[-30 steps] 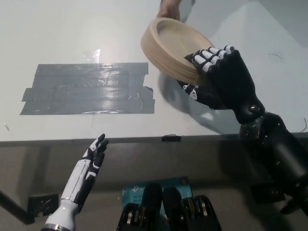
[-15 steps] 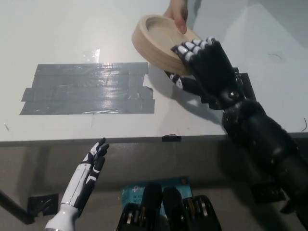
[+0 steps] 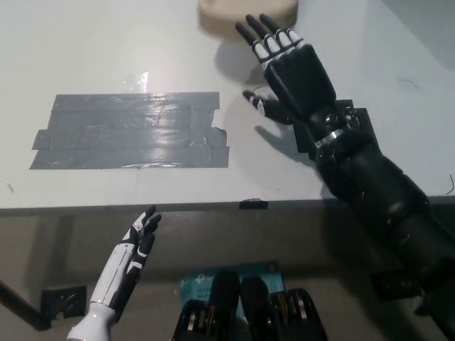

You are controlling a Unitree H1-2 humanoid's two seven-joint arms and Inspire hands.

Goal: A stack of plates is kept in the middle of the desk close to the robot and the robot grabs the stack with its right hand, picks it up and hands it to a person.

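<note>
1. Nearest me, my left hand (image 3: 135, 245) hangs idle below the desk edge, fingers loosely apart and holding nothing; it has no part in this job, so it keeps out of the way.
2. On the desk (image 3: 106, 50) to my left lies a patch of grey tape (image 3: 131, 131), flat and untouched.
3. Further out, my right hand (image 3: 288, 67) is stretched over the desk, fingers spread and empty. Half a second ago it gripped the stack's near rim; now it has let go, I judge because the handover is made.
4. Farthest, the stack of plates (image 3: 245, 13) sits at the picture's top edge, apart from my fingertips, having moved away; the person's hand seen earlier is out of view.
</note>
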